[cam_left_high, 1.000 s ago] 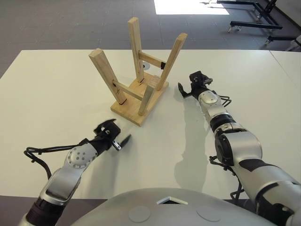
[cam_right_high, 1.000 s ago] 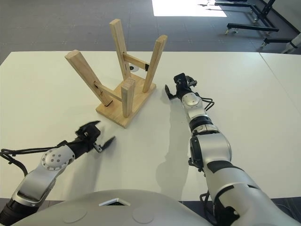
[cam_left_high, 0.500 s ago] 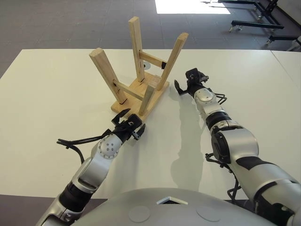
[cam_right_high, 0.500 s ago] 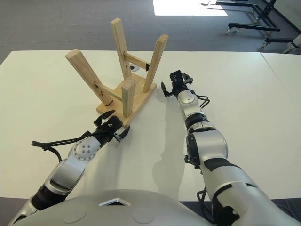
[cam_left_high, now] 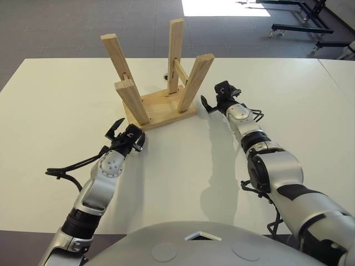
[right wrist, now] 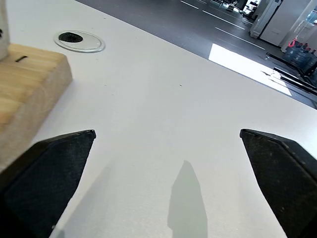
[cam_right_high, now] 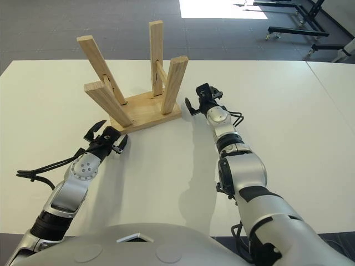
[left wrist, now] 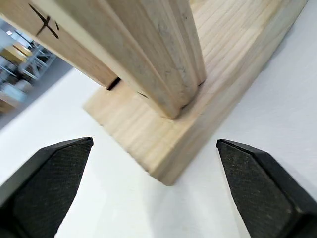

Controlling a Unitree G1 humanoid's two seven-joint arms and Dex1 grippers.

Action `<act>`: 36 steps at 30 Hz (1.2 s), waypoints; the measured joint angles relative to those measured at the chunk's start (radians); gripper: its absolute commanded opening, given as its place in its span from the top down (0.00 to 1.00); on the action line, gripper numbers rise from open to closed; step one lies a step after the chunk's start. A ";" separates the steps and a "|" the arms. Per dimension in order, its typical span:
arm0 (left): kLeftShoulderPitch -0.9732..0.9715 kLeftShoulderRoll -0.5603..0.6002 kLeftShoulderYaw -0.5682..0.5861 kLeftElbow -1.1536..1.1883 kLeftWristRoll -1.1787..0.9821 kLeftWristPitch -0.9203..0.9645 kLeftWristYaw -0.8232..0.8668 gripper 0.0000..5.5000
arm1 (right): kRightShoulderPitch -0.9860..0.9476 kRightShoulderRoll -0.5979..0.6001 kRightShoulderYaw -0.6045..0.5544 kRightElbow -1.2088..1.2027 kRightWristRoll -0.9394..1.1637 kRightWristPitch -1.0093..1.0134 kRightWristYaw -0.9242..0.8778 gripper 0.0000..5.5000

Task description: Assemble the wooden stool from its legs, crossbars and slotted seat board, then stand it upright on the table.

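Nearest in, the left gripper (cam_left_high: pixel 128 133) hangs low over the table (cam_left_high: pixel 183 166) with its jaws spread wide. The near-left corner of the seat board (cam_left_high: pixel 162 107) lies just ahead between its fingers. The stool (cam_left_high: pixel 166 83) sits upside down, board flat and long side facing us, 4 legs up. The right gripper (cam_left_high: pixel 217 100), also open, waits just beside the board's right end. Since 0.5 s ago the stool has swung round, and the left gripper has moved left to that corner.

A corner of the seat board (left wrist: pixel 233 59), laid flat on the white table (left wrist: pixel 277 114), is framed between the spread fingers (left wrist: pixel 49 173) of the left gripper (left wrist: pixel 154 144); a leg (left wrist: pixel 148 44) is set into the board near that corner.
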State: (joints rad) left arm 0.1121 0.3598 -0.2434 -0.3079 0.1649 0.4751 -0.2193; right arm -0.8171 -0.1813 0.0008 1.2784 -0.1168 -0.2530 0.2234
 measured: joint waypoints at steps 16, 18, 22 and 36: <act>0.238 0.275 0.608 -0.242 -0.664 0.122 -0.565 0.16 | 0.115 -0.014 0.008 -0.082 0.003 -0.036 0.053 0.02; 0.196 0.278 0.668 -0.123 -0.642 0.101 -0.512 0.16 | 0.117 -0.013 0.009 -0.089 0.003 -0.036 0.059 0.02; 0.045 0.209 0.621 0.164 -0.416 0.003 -0.209 0.16 | 0.118 -0.009 0.010 -0.096 0.003 -0.034 0.067 0.02; -0.366 -0.019 0.243 0.887 -0.109 -0.580 0.034 0.16 | 0.125 -0.010 0.020 -0.111 0.005 -0.041 0.156 0.02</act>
State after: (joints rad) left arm -0.2544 0.3412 -0.0006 0.5796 0.0556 -0.1051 -0.1850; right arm -0.6917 -0.1915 0.0210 1.1671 -0.1121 -0.2942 0.3797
